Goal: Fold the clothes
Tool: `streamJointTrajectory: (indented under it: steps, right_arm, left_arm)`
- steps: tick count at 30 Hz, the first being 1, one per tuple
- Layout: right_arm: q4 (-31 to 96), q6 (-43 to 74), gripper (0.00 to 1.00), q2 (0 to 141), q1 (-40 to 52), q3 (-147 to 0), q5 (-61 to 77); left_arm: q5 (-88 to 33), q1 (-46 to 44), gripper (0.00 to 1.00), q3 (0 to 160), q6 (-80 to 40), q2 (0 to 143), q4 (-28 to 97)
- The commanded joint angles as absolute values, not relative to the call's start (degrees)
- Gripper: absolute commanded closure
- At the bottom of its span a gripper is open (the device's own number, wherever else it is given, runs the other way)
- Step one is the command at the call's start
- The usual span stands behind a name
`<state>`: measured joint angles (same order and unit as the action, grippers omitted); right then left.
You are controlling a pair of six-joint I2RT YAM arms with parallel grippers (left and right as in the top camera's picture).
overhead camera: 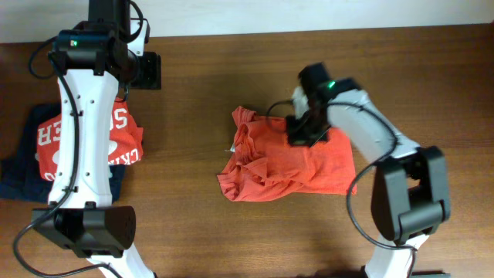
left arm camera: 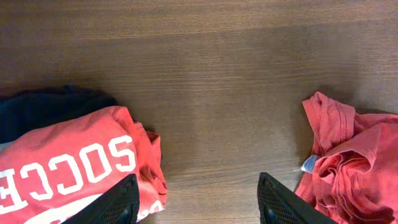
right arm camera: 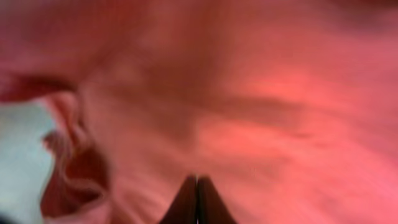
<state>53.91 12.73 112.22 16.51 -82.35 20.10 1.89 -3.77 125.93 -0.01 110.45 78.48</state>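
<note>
Three garments lie on the worktop (overhead camera: 201, 116). One crumpled orange-red T-shirt (overhead camera: 285, 166) sits right of centre. At the left, one red shirt (overhead camera: 130, 139) with white letters lies on one dark navy garment (overhead camera: 15, 166). There are two arms. The right arm (overhead camera: 370, 131) reaches over the T-shirt's middle, its right jaws pressed together against the cloth; whether they pinch a fold I cannot tell. The left jaws are spread above bare wood between the piles.
</note>
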Motion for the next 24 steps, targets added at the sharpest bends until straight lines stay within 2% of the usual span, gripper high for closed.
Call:
streamJointTrajectory:
  steps: [1,6,10,15,17,20,21,22,23,24]
  right_arm:
    - [44.3,12.7,0.96,112.9,23.2,-75.4,36.9]
    - [39.2,9.9,0.96,112.8,31.0,-74.3,42.7]
    - [43.5,4.8,0.96,109.6,30.4,-74.3,43.8]
    - [46.9,3.9,0.95,97.6,19.5,-74.3,41.2]
    - [49.0,7.5,0.89,93.3,11.1,-74.3,38.3]
    - [56.0,9.5,0.89,92.2,-0.1,-74.3,33.1]
    - [58.7,9.5,0.84,92.8,-3.1,-74.1,30.4]
    - [60.8,9.0,0.7,93.4,-5.7,-73.8,27.4]
    - [61.5,7.7,0.49,94.0,-7.7,-73.3,25.3]
    - [61.5,6.1,0.39,94.5,-9.3,-72.8,24.8]
  left_arm:
    - [1.9,-3.6,0.39,127.0,0.9,108.9,78.3]
    - [1.8,-3.6,0.39,127.0,0.9,108.9,78.3]
    - [1.8,-3.6,0.39,127.0,0.9,108.9,78.4]
    - [-5.7,-3.6,0.35,127.0,1.3,108.9,78.3]
    - [-12.9,-4.5,0.35,126.5,5.1,109.1,78.0]
    - [-14.5,-7.4,0.36,125.5,9.3,110.3,77.8]
    - [-14.7,-9.4,0.37,124.7,12.3,111.4,77.8]
    - [-15.7,-11.0,0.37,124.2,14.3,112.4,77.8]
    - [-16.7,-12.8,0.36,123.4,16.0,113.8,77.8]
    - [-17.2,-13.9,0.37,122.9,16.6,114.8,77.6]
